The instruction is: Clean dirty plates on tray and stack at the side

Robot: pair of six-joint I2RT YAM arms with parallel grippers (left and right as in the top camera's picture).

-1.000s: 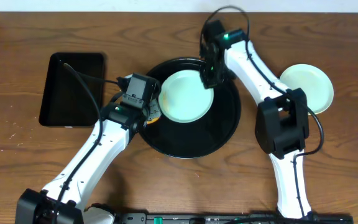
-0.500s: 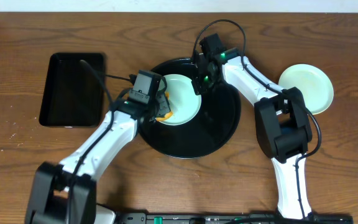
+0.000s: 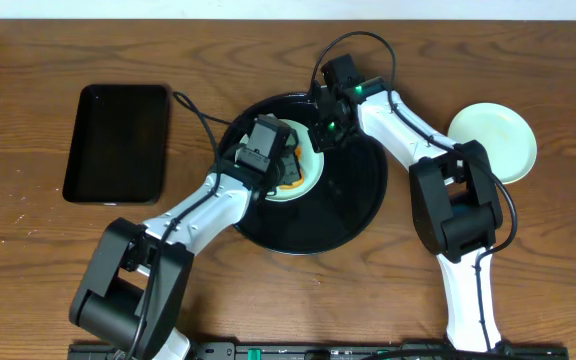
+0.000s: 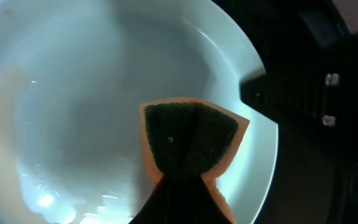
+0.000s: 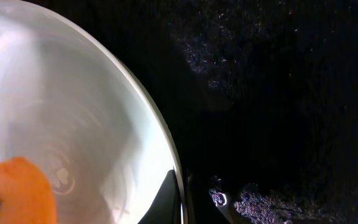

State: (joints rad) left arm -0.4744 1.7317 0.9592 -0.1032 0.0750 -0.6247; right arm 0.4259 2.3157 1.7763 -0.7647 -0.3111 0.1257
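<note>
The left gripper point(image 3: 288, 168) clamped an orange sponge point(image 4: 188, 140) against a mint plate point(image 4: 73, 112) lying in the round black tray point(image 3: 353, 205). The right gripper point(image 3: 320, 138) pinched that plate's rim. A second plate point(image 3: 495, 140) sat aside on the table point(image 3: 28, 260).

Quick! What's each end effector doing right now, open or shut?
Left end effector: closed, holding the orange sponge.
Right end effector: closed on the rim of the mint plate.

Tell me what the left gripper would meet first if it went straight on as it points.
The mint plate. The left gripper, shut on a sponge, points down into it, so the sponge would press the plate's surface first; whether they already touch is unclear.
</note>
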